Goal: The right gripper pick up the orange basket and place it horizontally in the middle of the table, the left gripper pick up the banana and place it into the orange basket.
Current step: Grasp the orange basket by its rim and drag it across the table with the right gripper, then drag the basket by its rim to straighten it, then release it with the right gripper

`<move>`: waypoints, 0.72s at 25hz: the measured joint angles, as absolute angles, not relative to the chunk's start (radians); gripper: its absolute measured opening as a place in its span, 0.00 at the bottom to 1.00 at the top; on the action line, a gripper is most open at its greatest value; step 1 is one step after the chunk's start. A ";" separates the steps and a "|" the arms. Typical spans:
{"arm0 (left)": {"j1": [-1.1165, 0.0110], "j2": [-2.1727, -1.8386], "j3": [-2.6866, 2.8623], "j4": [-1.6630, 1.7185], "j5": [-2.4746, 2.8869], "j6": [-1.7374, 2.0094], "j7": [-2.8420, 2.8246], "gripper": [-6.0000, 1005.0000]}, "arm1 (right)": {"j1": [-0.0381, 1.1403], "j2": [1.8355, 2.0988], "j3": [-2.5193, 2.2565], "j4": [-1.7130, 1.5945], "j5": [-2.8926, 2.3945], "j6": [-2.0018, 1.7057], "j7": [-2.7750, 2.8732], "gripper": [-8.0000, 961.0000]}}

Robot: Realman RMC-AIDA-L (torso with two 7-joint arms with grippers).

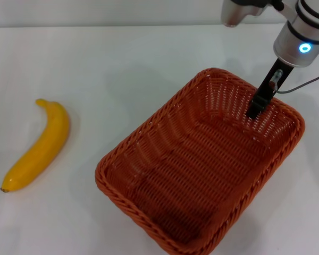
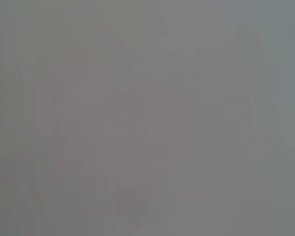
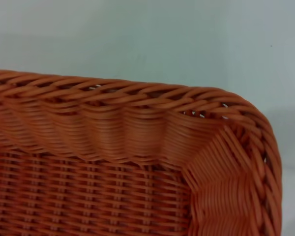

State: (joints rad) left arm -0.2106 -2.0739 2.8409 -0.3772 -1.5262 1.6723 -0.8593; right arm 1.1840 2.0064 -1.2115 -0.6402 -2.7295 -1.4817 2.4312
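**Right gripper at the basket's far corner, banana lying apart**

Nearest the robot, the basket (image 1: 196,175) sits on the white tabletop (image 1: 122,64), turned at an angle so that one corner points toward the robot and runs just out of the head view's lower edge. It is upright, open side up, and holds nothing; its woven floor and slatted, sloping walls show plainly.

To the robot's left, well apart from the basket, the banana (image 1: 40,146) lies flat on the tabletop. Its dark tip is at the near end and its stem at the far end, with the curve bowing toward the basket.

Farther off, at the basket's far right corner, the right gripper (image 1: 260,101) reaches down from its arm, whose blue ring light glows above. One black finger (image 1: 265,94) shows inside the basket, against the inner face of the far wall just under the braided rim. A second finger cannot be made out, but the gripper is narrow and closing; whether it is pinching the wall cannot be told. The right wrist view looks closely at that same corner of the basket (image 3: 137,132): braided rim, bulging weave beneath it, and bare tabletop (image 3: 137,34) past it.

The left gripper is out of sight; the left wrist view gives only a plain grey field.
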 joint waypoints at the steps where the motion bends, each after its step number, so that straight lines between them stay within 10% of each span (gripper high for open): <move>1: -0.211 -2.074 2.841 -0.377 -1.526 1.673 -0.859 0.75 | 1.184 2.006 -1.206 -0.648 -2.729 -1.490 2.435 0.23; 18: -0.207 -2.043 2.842 -0.361 -1.515 1.677 -0.864 0.75 | 1.118 1.938 -0.791 -0.768 -2.720 -1.679 2.726 0.13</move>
